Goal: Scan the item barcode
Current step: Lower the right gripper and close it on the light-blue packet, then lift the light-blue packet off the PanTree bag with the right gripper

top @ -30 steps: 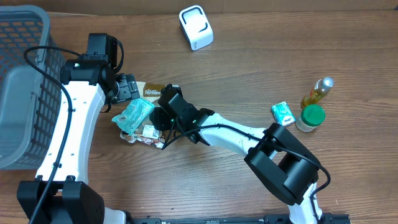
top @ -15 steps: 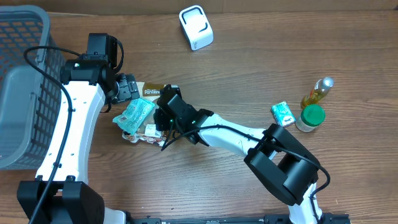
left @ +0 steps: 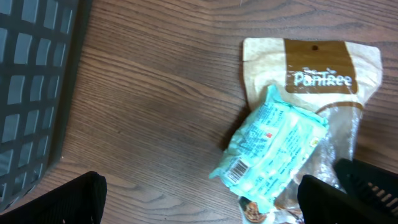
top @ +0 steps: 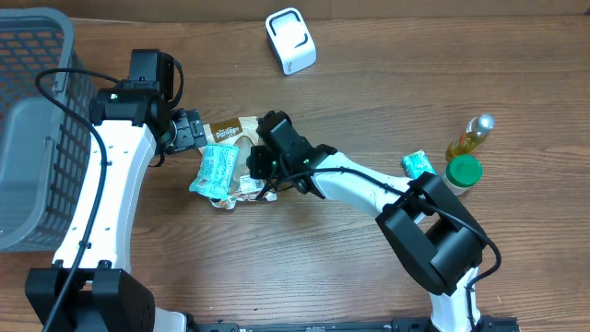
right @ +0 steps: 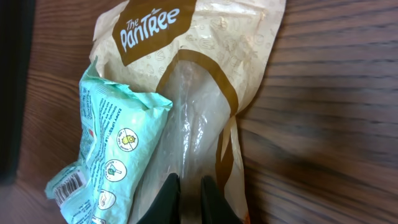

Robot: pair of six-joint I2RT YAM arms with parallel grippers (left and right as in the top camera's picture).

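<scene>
1. The right gripper [right: 189, 184] has its fingers pinched together on the clear window of the brown snack pouch [right: 205, 68]. The pouch lies flat on the table [top: 369, 83], near the middle and a little to the left. The hold is on thin, slick film close to one end, so I judge it could slide out or crumple on lifting.
2. A teal packet [right: 112, 143] rests on the pouch's left side, overlapping it. If the pouch is raised or dragged, the packet will likely ride along and then tumble off, or it may cover the pouch's code. The only barcode I can see is on the teal packet's corner; the pouch's own is not visible, so it may be underneath and need turning.
3. The left gripper [left: 199, 193] hovers just beyond the pile with its fingers spread wide, holding nothing. A careless lift could knock the pouch against it.
4. The basket [top: 28, 55] stands further left, clear of the pile.
5. The white scanner [top: 290, 40] sits at the far edge, well apart from the pouch. That long carry gives a weak pinch time to fail.
</scene>
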